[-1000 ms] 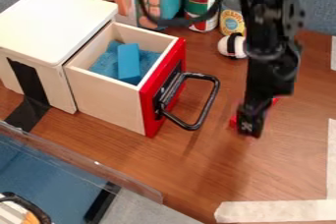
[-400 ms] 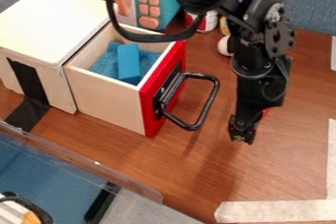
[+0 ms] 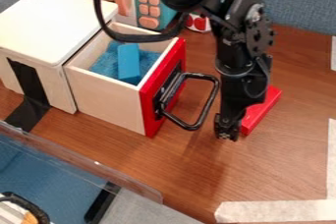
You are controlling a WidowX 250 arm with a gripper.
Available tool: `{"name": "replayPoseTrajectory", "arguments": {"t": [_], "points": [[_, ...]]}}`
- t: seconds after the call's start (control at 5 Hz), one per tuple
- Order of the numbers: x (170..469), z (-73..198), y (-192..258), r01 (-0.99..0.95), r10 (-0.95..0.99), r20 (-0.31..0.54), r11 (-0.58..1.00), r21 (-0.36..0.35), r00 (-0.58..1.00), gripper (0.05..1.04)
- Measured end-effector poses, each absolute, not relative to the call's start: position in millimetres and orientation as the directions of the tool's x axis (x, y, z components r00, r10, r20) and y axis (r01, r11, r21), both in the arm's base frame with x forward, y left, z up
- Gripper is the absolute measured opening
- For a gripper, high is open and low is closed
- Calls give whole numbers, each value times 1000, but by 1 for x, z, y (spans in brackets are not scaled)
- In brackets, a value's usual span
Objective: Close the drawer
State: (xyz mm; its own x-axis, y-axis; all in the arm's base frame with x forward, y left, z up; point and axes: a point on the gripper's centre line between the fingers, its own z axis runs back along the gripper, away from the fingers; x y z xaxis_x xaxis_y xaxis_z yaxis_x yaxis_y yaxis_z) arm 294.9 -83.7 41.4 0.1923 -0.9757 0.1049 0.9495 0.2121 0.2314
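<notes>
You've got the claw (image 3: pixel 226 133) low over the wood tabletop (image 3: pixel 197 174), pointing down just right of the drawer's handle; can't tell how far open it is or whether it has hold of anything. Clock directions are from the claw as the camera sees it, 12 at top. Black loop handle (image 3: pixel 209 105): near you at 10, sticking out from the red front. Drawer (image 3: pixel 108 101) is at 10 too, standing well out of the white-topped cabinet (image 3: pixel 52 24), so it's open. Inside it: blue block (image 3: pixel 128 63) on blue cloth (image 3: pixel 105 65). Red block (image 3: pixel 263 110) lies on the table at your 1 to 2, partly behind the claw. Further out, teal toy microwave (image 3: pixel 148 11) at 11, back behind the drawer; can (image 3: pixel 198 23) close to 12. Black tape (image 3: pixel 27 81) runs down the cabinet side, between 9 and 10. Clear panel (image 3: pixel 85 165) between 8 and 9, blue basin (image 3: pixel 49 176) beyond it at 8. Pale tape (image 3: pixel 279 211) on the table at 5.
</notes>
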Motion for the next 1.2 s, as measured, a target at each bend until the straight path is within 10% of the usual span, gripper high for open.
{"name": "replayPoseTrajectory", "arguments": {"t": [1.2], "points": [[267, 26, -18, 915, -933, 61, 359, 186, 353, 999]]}}
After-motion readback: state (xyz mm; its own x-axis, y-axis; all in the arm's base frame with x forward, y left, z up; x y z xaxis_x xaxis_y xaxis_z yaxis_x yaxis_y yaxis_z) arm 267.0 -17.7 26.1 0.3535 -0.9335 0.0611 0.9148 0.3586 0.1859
